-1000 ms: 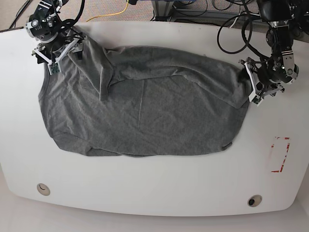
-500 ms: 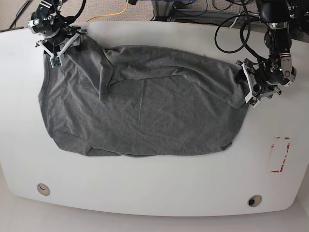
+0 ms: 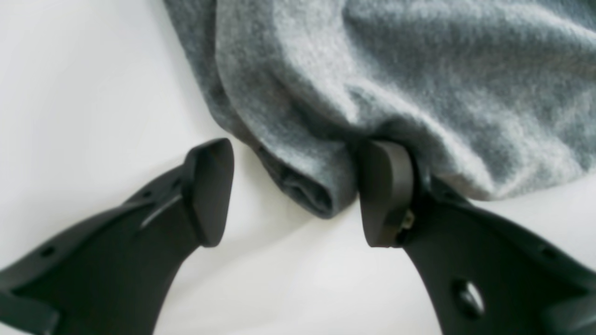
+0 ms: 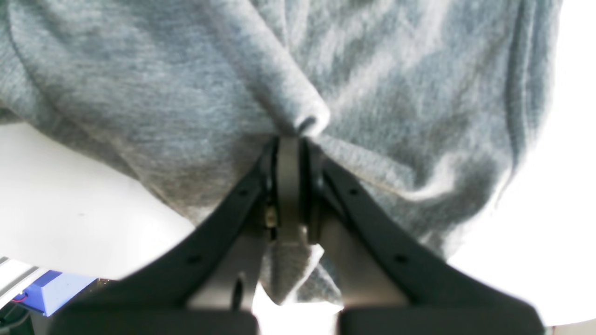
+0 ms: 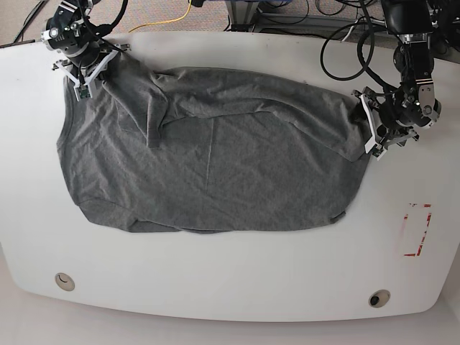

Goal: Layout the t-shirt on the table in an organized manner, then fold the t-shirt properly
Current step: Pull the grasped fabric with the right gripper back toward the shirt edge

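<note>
The grey t-shirt (image 5: 215, 158) lies spread and wrinkled across the white table (image 5: 237, 287), with folds along its far edge. At the far left corner, my right gripper (image 5: 86, 68) is shut on a bunch of the fabric. In the right wrist view its jaws (image 4: 288, 153) pinch a fold of the t-shirt (image 4: 139, 83). At the shirt's right end, my left gripper (image 5: 374, 129) is open. In the left wrist view a folded hem of the t-shirt (image 3: 419, 70) sits between the spread fingers of that gripper (image 3: 298, 190), touching the right fingertip (image 3: 384, 195).
A red dashed rectangle mark (image 5: 417, 230) is at the right of the table. Two round holes (image 5: 65, 281) (image 5: 379, 297) sit near the front edge. Black cables (image 5: 345, 43) hang behind the far right edge. A blue object (image 4: 51, 291) shows beyond the table edge.
My right gripper stayed at the far left corner and is closed on the shirt's corner. My left gripper shifted slightly left along the shirt's right edge and stays open.
</note>
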